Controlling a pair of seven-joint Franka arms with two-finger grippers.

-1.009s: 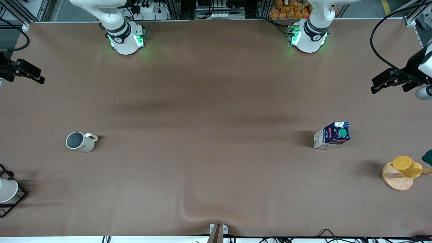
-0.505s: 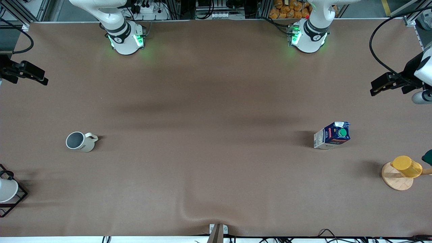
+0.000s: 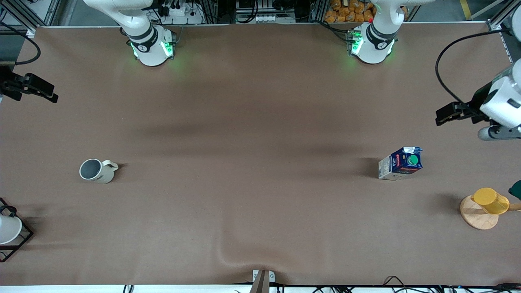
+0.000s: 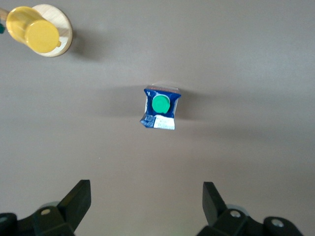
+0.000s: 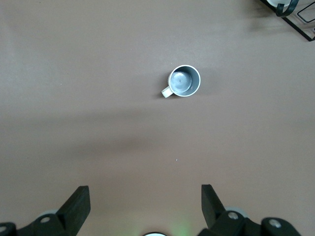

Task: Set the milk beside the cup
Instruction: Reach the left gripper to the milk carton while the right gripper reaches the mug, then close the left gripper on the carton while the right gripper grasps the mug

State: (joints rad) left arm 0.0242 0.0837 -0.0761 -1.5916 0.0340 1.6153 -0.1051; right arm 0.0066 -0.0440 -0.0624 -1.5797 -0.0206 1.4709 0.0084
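Note:
The milk [image 3: 401,163], a dark blue carton with a green cap, stands upright toward the left arm's end of the table; it also shows in the left wrist view [image 4: 160,108]. The cup [image 3: 95,171], a cream mug with a grey inside, stands toward the right arm's end, handle pointing toward the table's middle; it also shows in the right wrist view [image 5: 183,81]. My left gripper [image 3: 444,114] [image 4: 146,196] is open and empty, up in the air over the table edge, apart from the milk. My right gripper [image 3: 40,90] is open and empty, high over the table's other end [image 5: 145,199].
A yellow cup [image 3: 490,200] on a round wooden base [image 3: 477,217] stands nearer the front camera than the milk, at the table's edge. A white cup in a black wire rack [image 3: 8,230] sits at the corner nearer the camera than the mug.
My left gripper has come down a little, still open. My right gripper shifted slightly at first and now holds still. Milk and cup have not moved.

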